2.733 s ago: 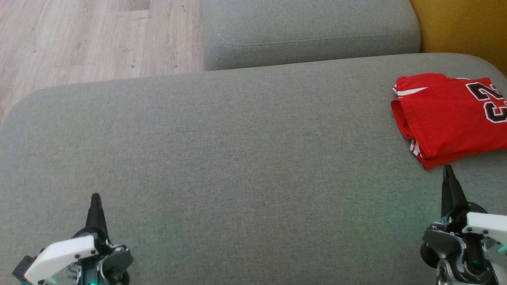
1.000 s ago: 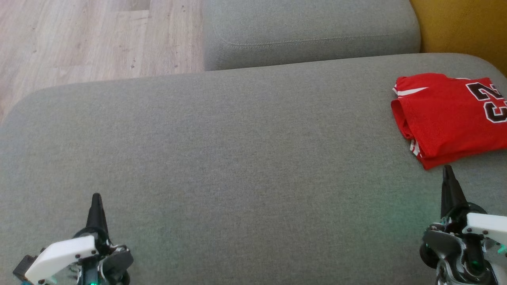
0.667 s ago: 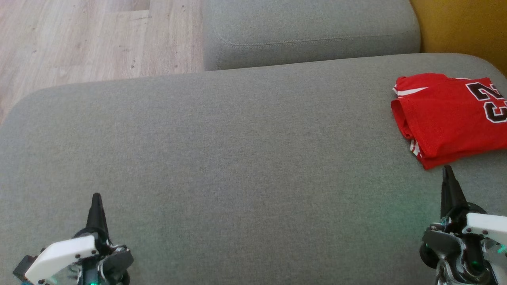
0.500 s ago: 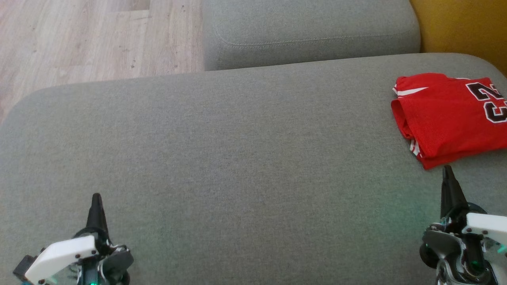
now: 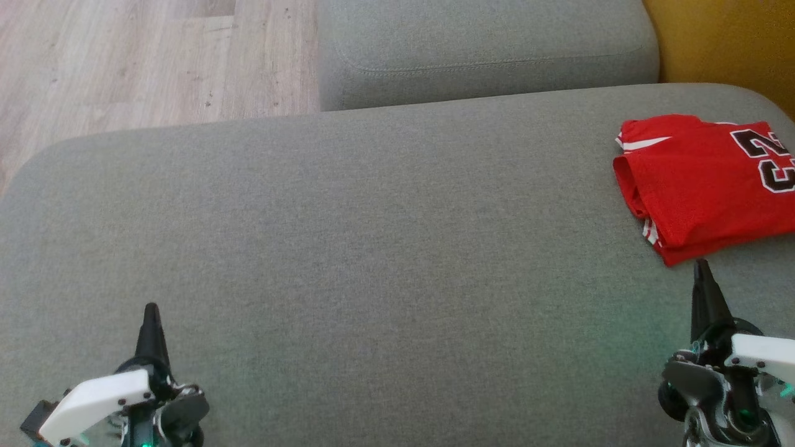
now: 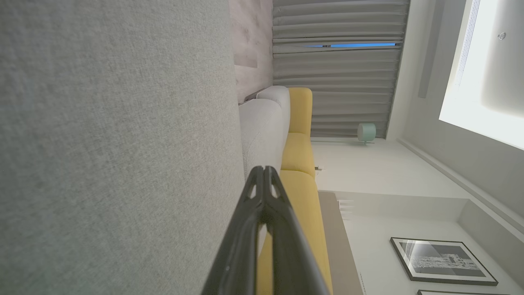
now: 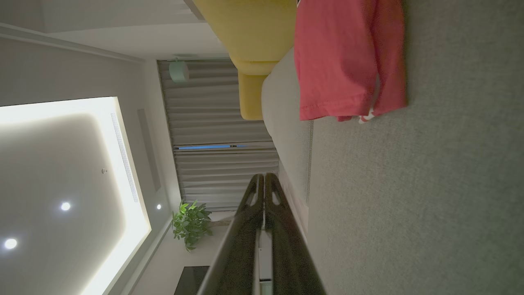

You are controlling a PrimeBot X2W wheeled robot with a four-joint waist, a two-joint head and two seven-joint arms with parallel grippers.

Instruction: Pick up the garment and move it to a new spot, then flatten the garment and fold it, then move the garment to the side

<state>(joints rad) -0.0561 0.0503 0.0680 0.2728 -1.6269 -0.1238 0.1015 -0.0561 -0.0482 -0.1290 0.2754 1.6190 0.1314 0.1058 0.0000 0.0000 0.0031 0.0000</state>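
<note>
Garment: we see the red jersey [image 5: 702, 186] lying folded in layers at 3 o'clock in the head view, partly cut off by the frame edge.
Handling: we judge it light, soft and limp. It is not fragile, but its thin layers are likely to slide over each other.
Hold: we would pinch the stacked corner at its 6 o'clock through every layer, and use 2 grippers if the fold must stay together.
Right gripper [image 5: 703, 270]: at 5 o'clock, fingers pressed together on nothing. That near corner lies just beside its tip, at 9 o'clock from it.
Left gripper [image 5: 150, 313]: at 7 o'clock, likewise closed and empty, well apart from the jersey.
Cushion [image 5: 372, 248]: the grey sofa seat bearing the jersey. There is wooden floor [image 5: 124, 62] at 11 o'clock.
</note>
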